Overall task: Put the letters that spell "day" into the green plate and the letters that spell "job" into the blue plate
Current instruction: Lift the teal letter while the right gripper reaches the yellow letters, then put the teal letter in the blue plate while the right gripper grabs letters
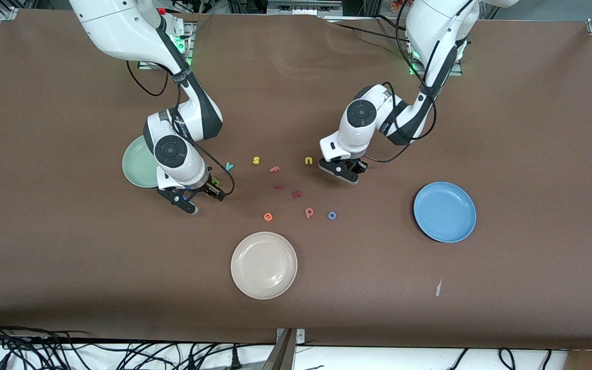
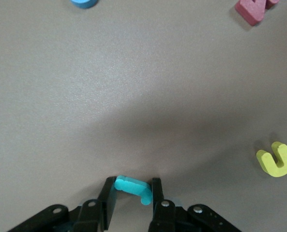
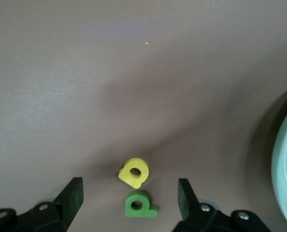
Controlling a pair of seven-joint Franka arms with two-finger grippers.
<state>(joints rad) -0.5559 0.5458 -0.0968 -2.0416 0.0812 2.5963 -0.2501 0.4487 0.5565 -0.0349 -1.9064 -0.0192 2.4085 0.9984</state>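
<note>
Here the left gripper (image 2: 132, 195) sits low over the table near the yellow "u" (image 1: 308, 161), its fingers closed on the teal "j" (image 2: 132, 187) — a grip only the left wrist view reveals, since from the front the gripper's body hides the letter. That same wrist view catches an edge of the blue "o" (image 2: 83, 3) and a pink-red letter on the cloth; from the front both lie nearer the camera than the gripper.

The right gripper (image 3: 129, 195) hangs beside the green plate (image 1: 136, 164), fingers spread wide with the yellow "a" (image 3: 134, 172) and the dark green "d" (image 3: 139, 204) lying between them, touching neither (the front view hides nearly all of this pair). The teal "y" (image 1: 229, 166) lies just beside that arm's wrist. The blue plate (image 1: 445, 211) stands well apart, toward the left arm's end.
</note>
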